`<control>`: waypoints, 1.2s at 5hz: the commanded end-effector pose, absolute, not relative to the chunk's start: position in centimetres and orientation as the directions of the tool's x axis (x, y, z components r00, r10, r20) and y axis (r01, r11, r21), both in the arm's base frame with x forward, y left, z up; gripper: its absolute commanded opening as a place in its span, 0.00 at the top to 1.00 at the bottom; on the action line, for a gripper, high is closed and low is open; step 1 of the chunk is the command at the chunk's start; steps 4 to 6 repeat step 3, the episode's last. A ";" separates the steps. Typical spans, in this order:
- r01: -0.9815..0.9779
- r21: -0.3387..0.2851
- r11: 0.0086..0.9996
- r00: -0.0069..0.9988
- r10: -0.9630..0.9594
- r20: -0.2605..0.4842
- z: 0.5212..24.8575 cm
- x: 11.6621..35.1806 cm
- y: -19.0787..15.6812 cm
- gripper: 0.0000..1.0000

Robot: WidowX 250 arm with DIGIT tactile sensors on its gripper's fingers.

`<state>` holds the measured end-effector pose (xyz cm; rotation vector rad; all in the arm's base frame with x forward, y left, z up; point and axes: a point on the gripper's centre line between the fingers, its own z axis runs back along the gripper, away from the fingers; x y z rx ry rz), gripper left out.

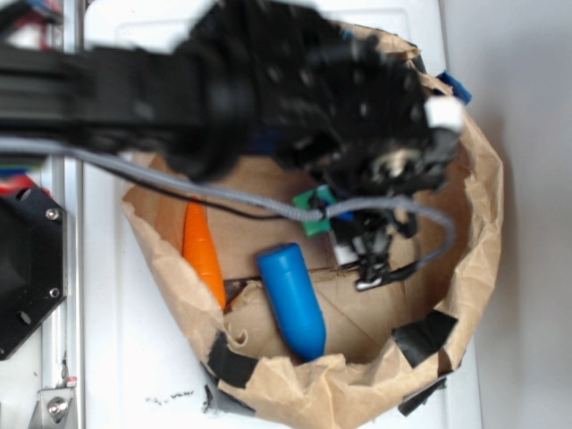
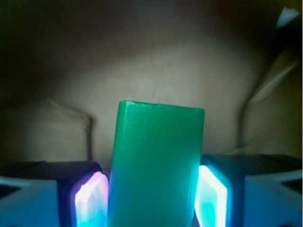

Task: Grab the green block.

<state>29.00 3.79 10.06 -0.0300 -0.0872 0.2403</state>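
Pinched between the tool's [image 2: 151, 198] two glowing pads [image 2: 210, 198] is the green block [image 2: 156, 165] — it stands upright in the wrist view, touching both pads. From the side, the black arm [image 1: 179, 89] reaches across a crumpled paper bag [image 1: 483, 214] on the white bench [image 1: 134, 357], and the block's green end shows just under the wrist, amid grey cable [image 1: 223, 192]. Down in the bag lie a blue bottle-shaped toy [image 1: 293, 299] and, beside it, an orange carrot [image 1: 202, 250] — both apart from the block.

black arm reaching in from left, gripper [image 2: 151, 198] clamped, lit pads [image 2: 211, 198]
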 end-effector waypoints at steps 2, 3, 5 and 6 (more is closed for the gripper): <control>-0.176 -0.047 0.983 0.962 0.182 0.206 21.0 27.0 5.7 1.00; -0.170 -0.044 0.984 0.966 0.176 0.191 20.8 26.8 5.9 1.00; -0.170 -0.044 0.984 0.966 0.176 0.191 20.8 26.8 5.9 1.00; -0.170 -0.044 0.984 0.966 0.176 0.191 20.8 26.8 5.9 1.00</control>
